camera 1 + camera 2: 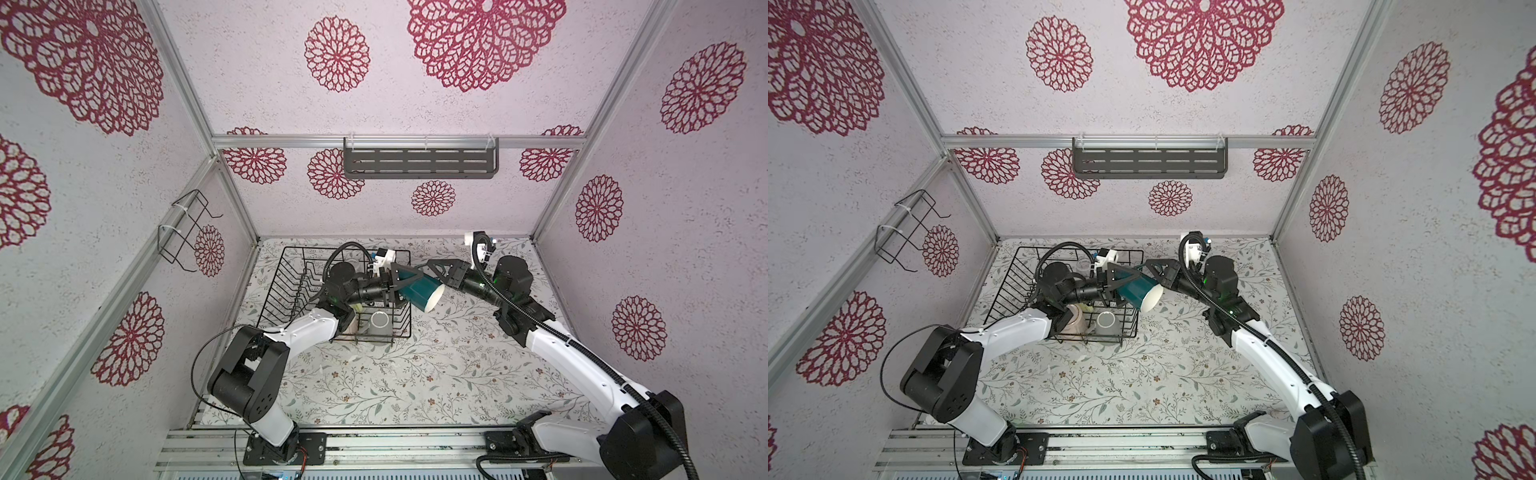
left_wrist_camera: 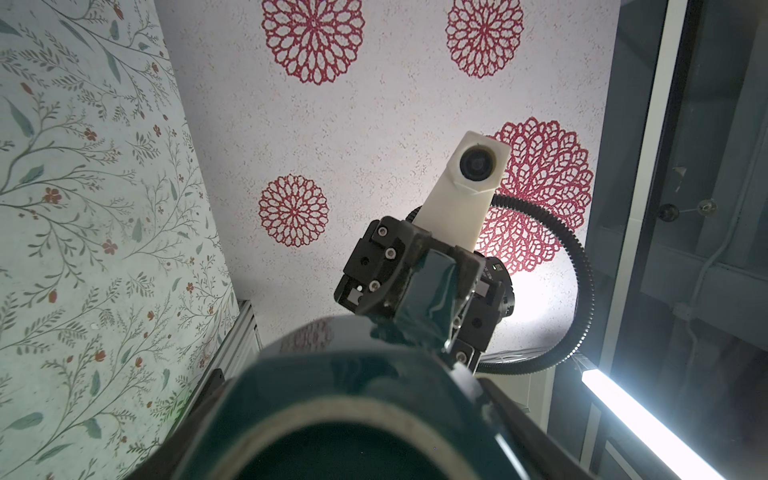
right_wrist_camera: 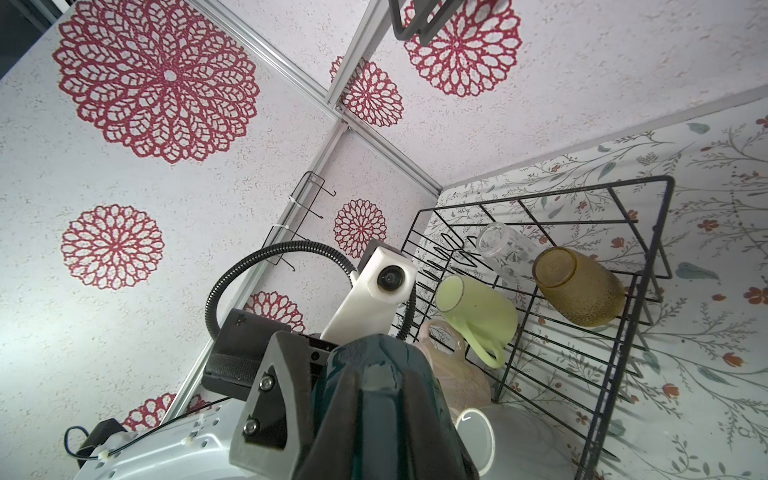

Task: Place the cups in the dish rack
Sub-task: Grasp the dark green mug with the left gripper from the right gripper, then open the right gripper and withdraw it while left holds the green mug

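Teal glazed mug [image 1: 419, 291] w/ cream inside, cylindrical.

walls [image 1: 374, 104]: pale, red rosettes | tabletop [image 1: 415, 374]: floral | shelf [image 1: 419, 164]: grey slotted

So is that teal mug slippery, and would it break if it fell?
Probably slippery: the teal mug has a glossy glaze showing reflections. Likely breakable: it looks ceramic and hangs in mid-air. Lying down, its round side might roll.

Teal mug [image 2: 357, 370], base toward the lens, sits within the left claw [image 2: 345, 386], whose dark fingers [image 2: 536, 428] touch its sides. Beyond this claw, the right claw [image 2: 419, 320] pinches the mug's handle [image 2: 432, 286]; floral surface [image 2: 83, 208] alongside.
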You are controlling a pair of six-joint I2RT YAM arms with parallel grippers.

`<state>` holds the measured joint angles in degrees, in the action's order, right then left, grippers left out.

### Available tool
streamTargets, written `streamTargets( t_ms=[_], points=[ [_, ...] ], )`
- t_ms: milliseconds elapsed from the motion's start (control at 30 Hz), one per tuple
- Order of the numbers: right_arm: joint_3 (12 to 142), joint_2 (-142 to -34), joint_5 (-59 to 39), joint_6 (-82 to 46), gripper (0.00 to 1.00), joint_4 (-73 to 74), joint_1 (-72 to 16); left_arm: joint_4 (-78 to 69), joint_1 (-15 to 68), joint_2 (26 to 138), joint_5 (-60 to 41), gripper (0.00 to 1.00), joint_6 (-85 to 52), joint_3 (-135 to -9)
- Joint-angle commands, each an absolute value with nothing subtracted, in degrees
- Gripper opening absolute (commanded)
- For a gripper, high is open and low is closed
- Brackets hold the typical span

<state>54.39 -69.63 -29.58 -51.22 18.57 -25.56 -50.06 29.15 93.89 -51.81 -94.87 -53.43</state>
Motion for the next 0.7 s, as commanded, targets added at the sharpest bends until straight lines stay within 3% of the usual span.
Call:
streamTargets(
  t_ms=[0, 100, 267, 367, 533, 667],
  points=[
    [55.71, -69.08, -27.85, -49.23, 0.26, 21.35, -25.14, -54.58, 26.37, 94.32, -48.99, 0.47, -97.05, -52.27],
    [56.20, -70.02, -28.37, -48.91, 0.44, 21.10, -25.17, -53.81, 24.91, 93.67, -49.04, 0.46, -96.71, -50.97],
    [57.63, -69.93, -26.60, -46.24, 0.58, 18.24, -25.18, -47.76, 21.93, 90.52, -49.07, 0.45, -92.89, -49.96],
    [58.07, -68.86, -24.03, -44.00, 0.61, 16.02, -25.15, -34.49, 20.72, 87.20, -47.92, 0.44, -84.23, -51.63],
    [57.80, -65.79, -16.82, -39.67, 0.72, 10.48, -25.07, -0.03, 20.48, 81.93, -39.81, 0.45, -61.57, -60.44],
    [56.05, -62.85, -11.82, -37.40, 0.97, 8.62, -25.02, 12.36, 20.48, 81.84, -34.81, 0.45, -52.20, -65.57]
  ],
)
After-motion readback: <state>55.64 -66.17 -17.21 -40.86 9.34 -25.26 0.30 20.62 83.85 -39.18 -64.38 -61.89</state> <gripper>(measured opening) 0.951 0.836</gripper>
